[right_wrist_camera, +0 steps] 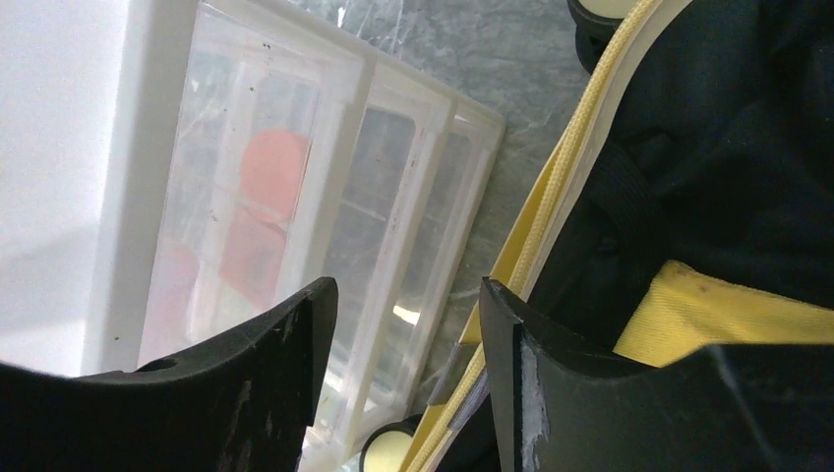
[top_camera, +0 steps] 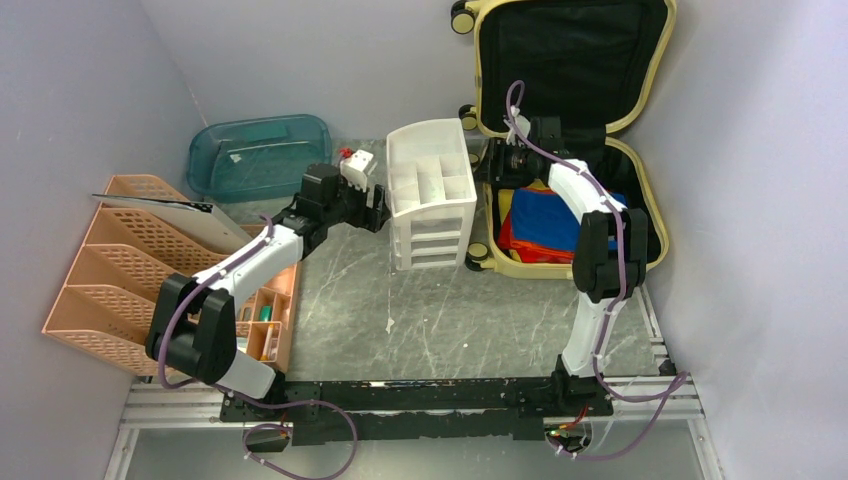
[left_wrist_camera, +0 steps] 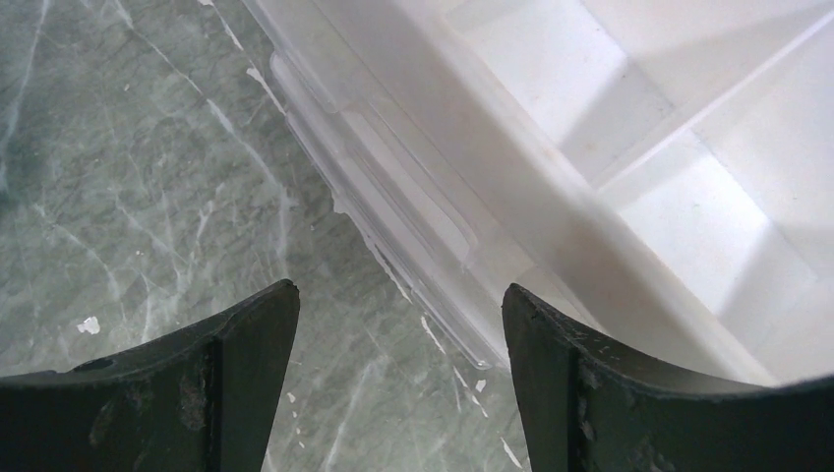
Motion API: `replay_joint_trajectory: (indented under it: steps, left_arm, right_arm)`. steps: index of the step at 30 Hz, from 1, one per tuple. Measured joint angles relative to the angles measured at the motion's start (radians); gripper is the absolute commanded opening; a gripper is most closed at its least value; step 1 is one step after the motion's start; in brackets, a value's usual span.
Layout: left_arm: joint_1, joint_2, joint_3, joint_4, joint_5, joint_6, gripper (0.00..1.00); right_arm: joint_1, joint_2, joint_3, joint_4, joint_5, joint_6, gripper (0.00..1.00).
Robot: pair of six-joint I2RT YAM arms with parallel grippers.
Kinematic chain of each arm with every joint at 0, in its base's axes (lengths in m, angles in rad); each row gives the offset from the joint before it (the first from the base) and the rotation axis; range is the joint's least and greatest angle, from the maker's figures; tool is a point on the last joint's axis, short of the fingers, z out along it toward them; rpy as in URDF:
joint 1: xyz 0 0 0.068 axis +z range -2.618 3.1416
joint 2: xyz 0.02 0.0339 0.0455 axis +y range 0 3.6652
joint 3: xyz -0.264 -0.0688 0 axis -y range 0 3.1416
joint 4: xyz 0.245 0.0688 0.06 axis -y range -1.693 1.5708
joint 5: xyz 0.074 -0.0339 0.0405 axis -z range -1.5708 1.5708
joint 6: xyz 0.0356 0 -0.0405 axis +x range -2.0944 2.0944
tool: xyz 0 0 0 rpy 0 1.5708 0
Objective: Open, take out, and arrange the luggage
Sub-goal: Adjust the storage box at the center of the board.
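At 9 o'clock a peach file rack [top_camera: 110,270] stands on the marbled surface [top_camera: 400,320], and a teal tray [top_camera: 260,155] lies at 11. The left claw [top_camera: 375,205], jaws wide and empty, hovers just beside the white drawer unit [top_camera: 430,200] at centre. At 1 o'clock the luggage [top_camera: 530,268] lies open, with the right claw [top_camera: 500,160] half-spread and gripping nothing at its left rim.

Grey marble table [top_camera: 400,310], open luggage [top_camera: 570,60], white drawer unit [top_camera: 432,240], teal tray [top_camera: 258,155], peach file rack [top_camera: 120,270]
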Motion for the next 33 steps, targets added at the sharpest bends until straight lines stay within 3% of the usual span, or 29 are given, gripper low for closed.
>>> replay_joint_trajectory:
  steps: [9,13,20,33]
  left_arm:
    - [-0.008,0.000,0.000,0.002,0.006,-0.003,0.82]
    - [-0.010,-0.013,0.000,-0.003,-0.009,0.003,0.83]
    - [-0.010,-0.112,-0.001,-0.018,-0.061,0.035,0.84]
    - [0.012,-0.192,-0.036,-0.128,-0.154,0.125,0.83]
  right_arm:
    - [0.020,-0.007,0.002,0.000,0.096,-0.005,0.46]
    - [0.086,-0.001,0.035,-0.039,0.206,-0.047,0.37]
    - [0.213,0.053,0.105,-0.060,0.369,-0.108,0.35]
    - [0.284,0.173,0.127,-0.033,0.229,-0.092,0.34]
